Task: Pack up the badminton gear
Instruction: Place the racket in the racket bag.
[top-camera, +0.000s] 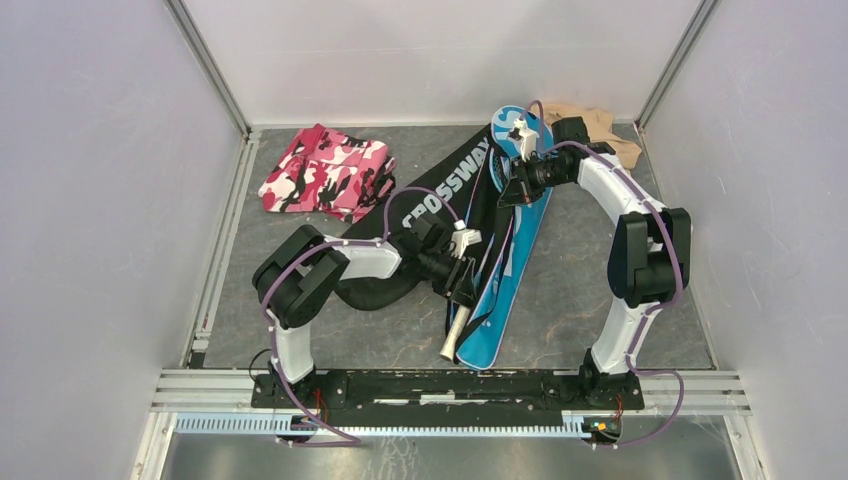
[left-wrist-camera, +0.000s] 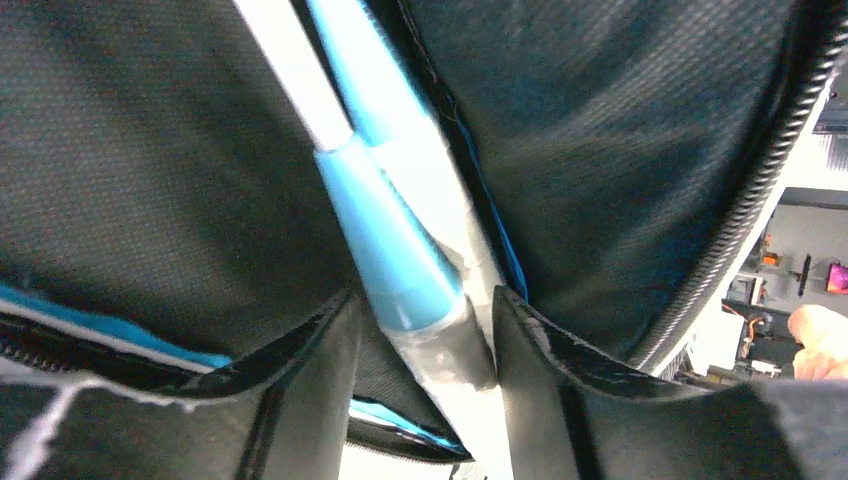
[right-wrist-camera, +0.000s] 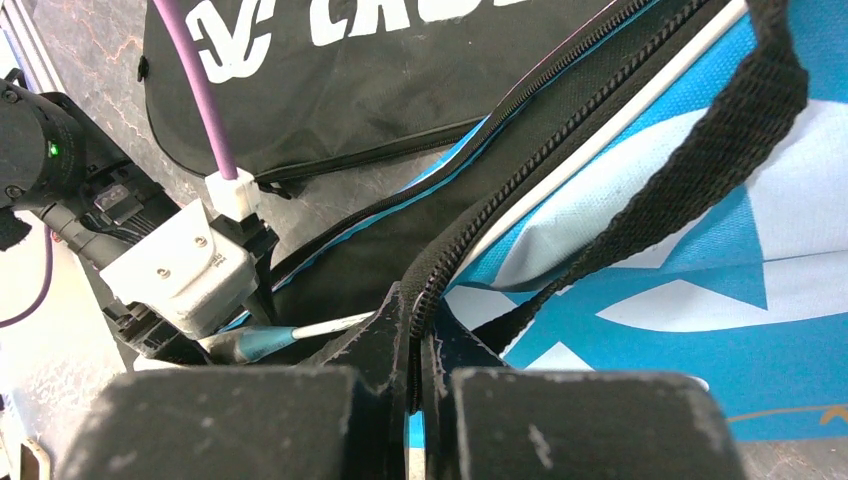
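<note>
The right gripper (right-wrist-camera: 415, 340) is clamped shut on the zip edge of the blue cover (right-wrist-camera: 650, 230). This is judged to lift that edge so the mouth gapes for loading. Inside the mouth, the left gripper (left-wrist-camera: 425, 320) stands part-open, its fingers (left-wrist-camera: 310, 380) straddling the racket (left-wrist-camera: 400, 250) at the grip. One finger looks in contact, the other just clear. The racket shaft runs ahead of the fingers into the cover. The black cover (right-wrist-camera: 400, 90) lies beyond the right gripper.
</note>
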